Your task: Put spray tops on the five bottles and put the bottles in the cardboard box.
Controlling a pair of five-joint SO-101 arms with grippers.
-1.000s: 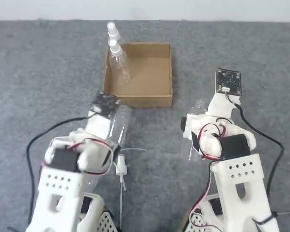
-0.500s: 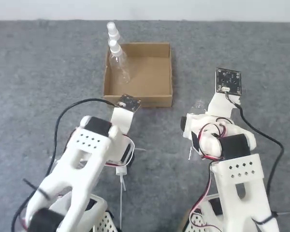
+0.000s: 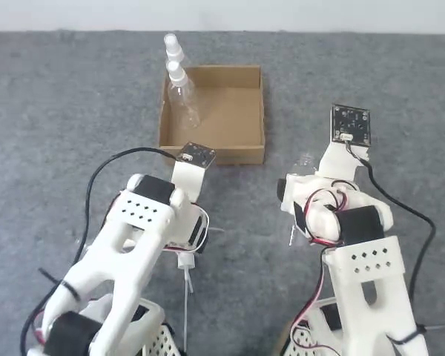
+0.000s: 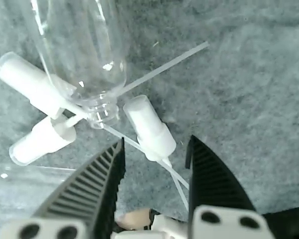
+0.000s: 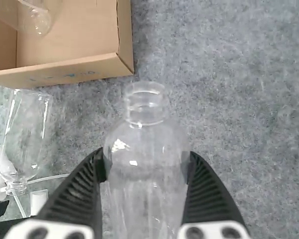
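My left gripper (image 4: 154,149) is open just above the carpet, its jaws on either side of a white spray top (image 4: 147,127) with a thin tube. Past it lies a clear uncapped bottle (image 4: 84,50), with two more spray tops (image 4: 30,84) (image 4: 40,142) beside its neck. My right gripper (image 5: 144,159) is shut on another clear uncapped bottle (image 5: 144,144), held neck forward right of the cardboard box (image 3: 211,153); its neck (image 3: 304,162) pokes out ahead of the arm. Two bottles with spray tops (image 3: 182,93) (image 3: 173,47) lean at the box's left wall.
Grey carpet covers the table. A loose spray top (image 3: 185,259) with its long tube lies between the two arm bases. The lying bottle (image 5: 25,129) is also seen in the right wrist view, in front of the box wall (image 5: 65,69). A white wall edges the far side.
The left arm has swung forward and to the right, and it now covers the lying bottle that showed beside it a second ago. The right arm and its bottle have not moved.
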